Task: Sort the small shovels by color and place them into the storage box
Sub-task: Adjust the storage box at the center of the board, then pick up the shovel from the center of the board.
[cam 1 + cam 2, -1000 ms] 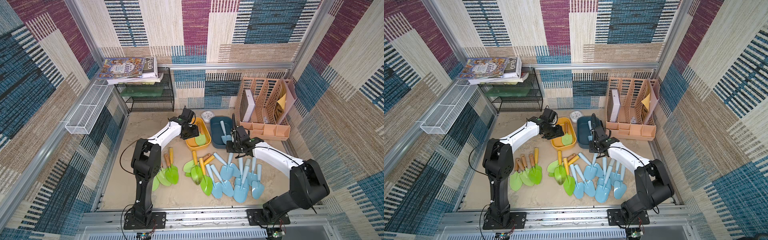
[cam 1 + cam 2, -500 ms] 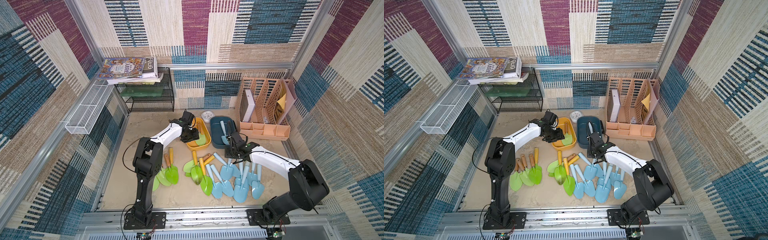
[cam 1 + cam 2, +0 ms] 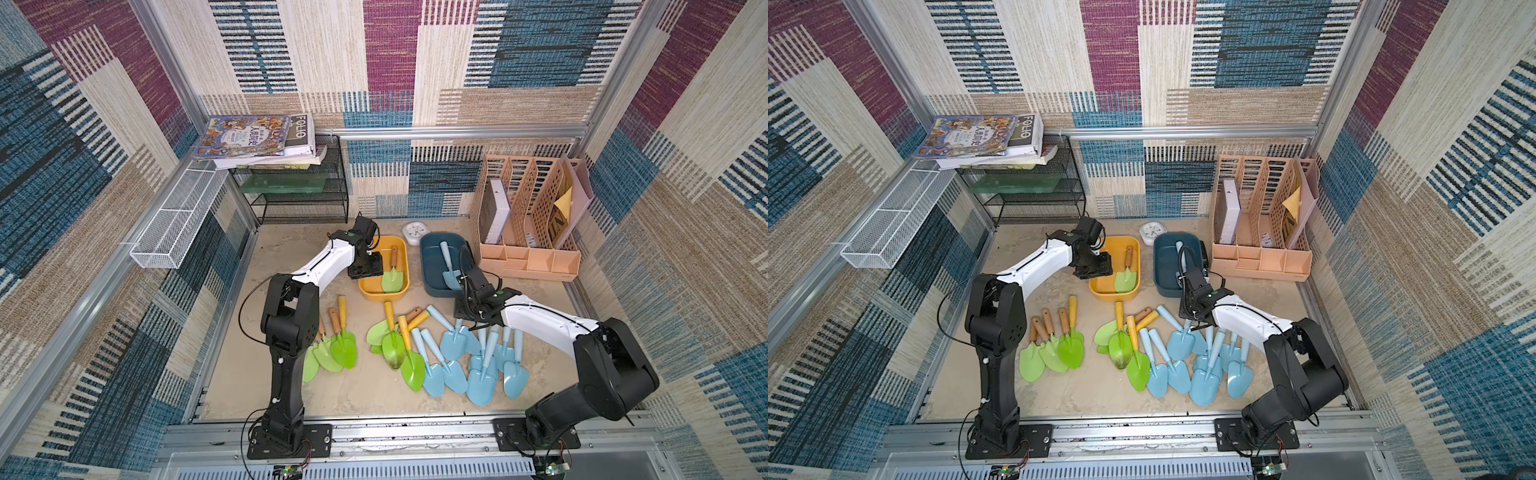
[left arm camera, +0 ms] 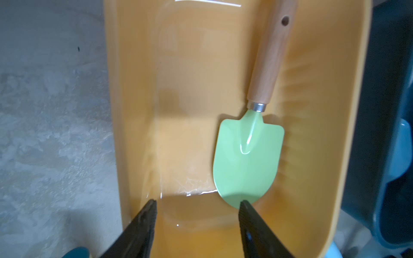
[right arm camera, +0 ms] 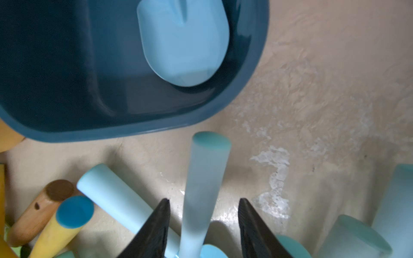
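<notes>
My left gripper [image 4: 196, 203] hung open, empty, over the yellow box [image 4: 131, 93], green shovel [image 3: 392, 279] at three o'clock, while my right gripper [image 5: 203, 201] stood open astride a light blue shovel [image 5: 206, 176].

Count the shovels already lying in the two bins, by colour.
green shovel in the yellow bin: 1
light blue shovel in the dark blue bin: 1
Total: 2
</notes>
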Action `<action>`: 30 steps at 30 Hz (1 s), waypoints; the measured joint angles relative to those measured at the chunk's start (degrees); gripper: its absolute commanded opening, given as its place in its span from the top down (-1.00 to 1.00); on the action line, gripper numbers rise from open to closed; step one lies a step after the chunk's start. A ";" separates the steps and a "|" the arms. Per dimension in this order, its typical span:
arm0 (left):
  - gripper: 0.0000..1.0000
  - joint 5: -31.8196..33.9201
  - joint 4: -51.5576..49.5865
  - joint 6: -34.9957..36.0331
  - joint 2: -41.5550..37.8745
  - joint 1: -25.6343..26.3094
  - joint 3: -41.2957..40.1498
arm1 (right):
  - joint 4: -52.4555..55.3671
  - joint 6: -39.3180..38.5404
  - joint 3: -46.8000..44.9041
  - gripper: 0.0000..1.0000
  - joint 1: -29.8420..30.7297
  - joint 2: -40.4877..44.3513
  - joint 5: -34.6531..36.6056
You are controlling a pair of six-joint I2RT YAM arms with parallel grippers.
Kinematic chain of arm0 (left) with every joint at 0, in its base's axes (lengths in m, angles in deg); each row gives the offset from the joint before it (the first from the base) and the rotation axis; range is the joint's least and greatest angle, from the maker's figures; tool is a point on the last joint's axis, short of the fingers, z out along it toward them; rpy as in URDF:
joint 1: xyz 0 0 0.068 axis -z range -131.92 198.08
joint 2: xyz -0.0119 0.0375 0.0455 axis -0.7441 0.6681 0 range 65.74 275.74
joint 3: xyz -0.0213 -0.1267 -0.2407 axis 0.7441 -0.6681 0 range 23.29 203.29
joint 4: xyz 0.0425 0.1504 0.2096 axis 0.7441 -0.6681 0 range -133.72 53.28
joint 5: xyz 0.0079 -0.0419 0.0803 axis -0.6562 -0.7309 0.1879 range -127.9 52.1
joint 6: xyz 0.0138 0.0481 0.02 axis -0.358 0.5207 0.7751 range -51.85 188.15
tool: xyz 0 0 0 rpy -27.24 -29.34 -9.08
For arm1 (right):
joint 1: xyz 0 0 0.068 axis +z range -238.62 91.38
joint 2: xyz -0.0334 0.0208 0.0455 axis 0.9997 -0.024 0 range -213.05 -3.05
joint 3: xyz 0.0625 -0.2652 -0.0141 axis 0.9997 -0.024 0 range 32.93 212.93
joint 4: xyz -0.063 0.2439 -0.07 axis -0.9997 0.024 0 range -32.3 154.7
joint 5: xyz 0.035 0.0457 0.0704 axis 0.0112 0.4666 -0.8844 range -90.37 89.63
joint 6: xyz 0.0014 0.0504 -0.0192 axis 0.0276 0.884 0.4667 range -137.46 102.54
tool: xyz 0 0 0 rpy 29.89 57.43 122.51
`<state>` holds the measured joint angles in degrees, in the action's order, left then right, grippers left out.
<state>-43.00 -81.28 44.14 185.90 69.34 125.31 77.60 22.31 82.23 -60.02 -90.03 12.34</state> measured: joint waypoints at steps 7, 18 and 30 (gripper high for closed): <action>-0.23 2.38 -0.59 1.92 -5.29 0.02 -0.98 | -1.97 0.79 -1.18 0.01 -0.46 -1.53 -1.49; -0.24 0.68 2.23 -1.22 -13.94 0.02 -15.15 | -3.37 1.42 -2.29 0.70 -0.28 -2.01 -2.73; -0.24 -2.67 5.44 -3.37 -13.66 0.04 -16.31 | 1.38 0.74 -3.34 0.80 -0.39 9.05 -4.61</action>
<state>-45.67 -75.83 40.77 172.23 69.38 109.00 78.97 23.05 78.88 -60.42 -80.99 7.73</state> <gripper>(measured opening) 0.623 0.242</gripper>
